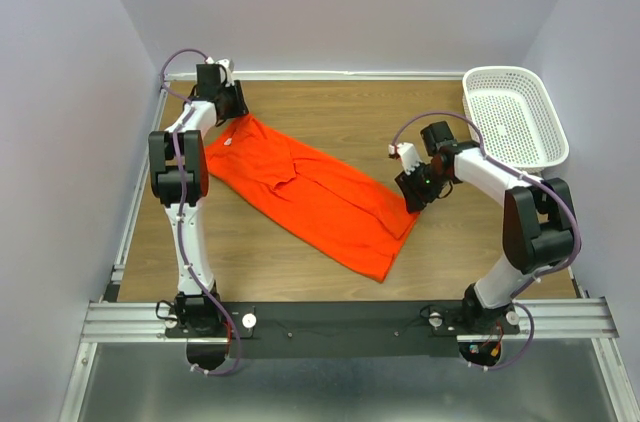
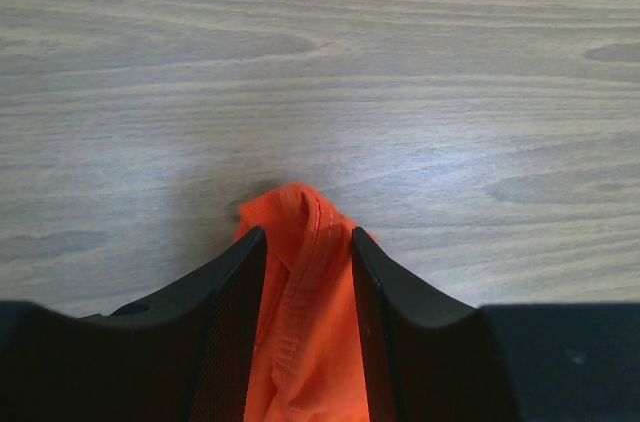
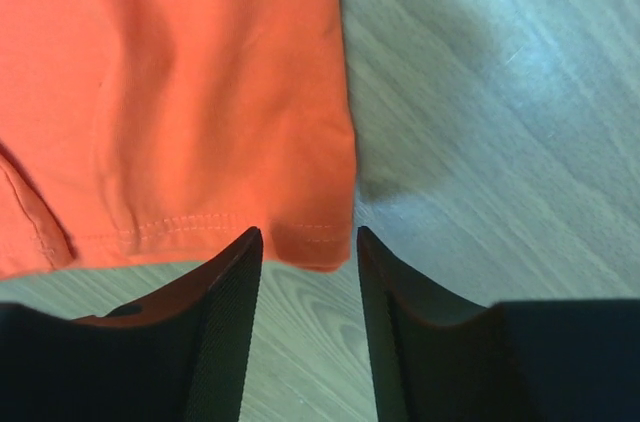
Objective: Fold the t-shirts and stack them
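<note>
One orange-red t-shirt (image 1: 320, 192), spread diagonally across the table (image 1: 340, 112); left gripper (image 2: 308, 234) pinching its bunched far-left end; right gripper (image 3: 308, 234) parted, straddling the near-right hem corner

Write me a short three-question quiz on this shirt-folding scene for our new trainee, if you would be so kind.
1. Multiple choice: where on the table does the white basket stand? A) far right corner B) near left corner C) centre
2. True or false: the orange t-shirt lies inside the basket.
3. Short answer: what sits between the left fingers?
Key: 1 A. 2 False; it lies spread on the table. 3 A bunched end of the t-shirt.
</note>
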Controlling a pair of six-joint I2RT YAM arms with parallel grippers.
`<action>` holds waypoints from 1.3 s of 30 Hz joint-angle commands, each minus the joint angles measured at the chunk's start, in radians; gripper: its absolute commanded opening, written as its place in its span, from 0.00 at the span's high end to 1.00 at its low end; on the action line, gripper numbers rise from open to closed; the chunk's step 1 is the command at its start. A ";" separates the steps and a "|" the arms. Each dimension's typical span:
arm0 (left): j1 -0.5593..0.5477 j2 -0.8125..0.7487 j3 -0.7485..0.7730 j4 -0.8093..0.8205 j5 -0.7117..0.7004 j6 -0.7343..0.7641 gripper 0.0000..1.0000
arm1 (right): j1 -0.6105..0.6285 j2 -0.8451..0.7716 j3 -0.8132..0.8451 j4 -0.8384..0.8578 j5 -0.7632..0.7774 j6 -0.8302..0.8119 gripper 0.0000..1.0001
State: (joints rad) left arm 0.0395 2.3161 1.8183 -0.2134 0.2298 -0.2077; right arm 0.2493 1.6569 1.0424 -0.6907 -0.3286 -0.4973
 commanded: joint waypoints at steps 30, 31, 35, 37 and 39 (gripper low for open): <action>0.014 0.002 -0.027 0.006 0.083 -0.002 0.77 | -0.002 -0.026 -0.021 -0.047 0.033 -0.032 0.82; 0.016 0.003 -0.024 0.006 0.086 -0.004 0.80 | -0.002 -0.032 -0.021 -0.047 0.034 -0.032 0.85; 0.022 0.008 -0.014 0.000 0.094 -0.012 1.00 | -0.002 -0.061 -0.027 -0.046 0.054 -0.035 0.99; 0.030 0.008 -0.013 0.002 0.097 -0.015 1.00 | -0.002 -0.074 -0.039 -0.044 0.068 -0.037 0.99; 0.036 0.006 -0.014 0.002 0.095 -0.016 1.00 | -0.004 -0.091 -0.048 -0.040 0.086 -0.040 1.00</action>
State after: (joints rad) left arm 0.0563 2.3165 1.7927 -0.2123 0.3038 -0.2150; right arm 0.2493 1.6146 1.0206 -0.7155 -0.2955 -0.5247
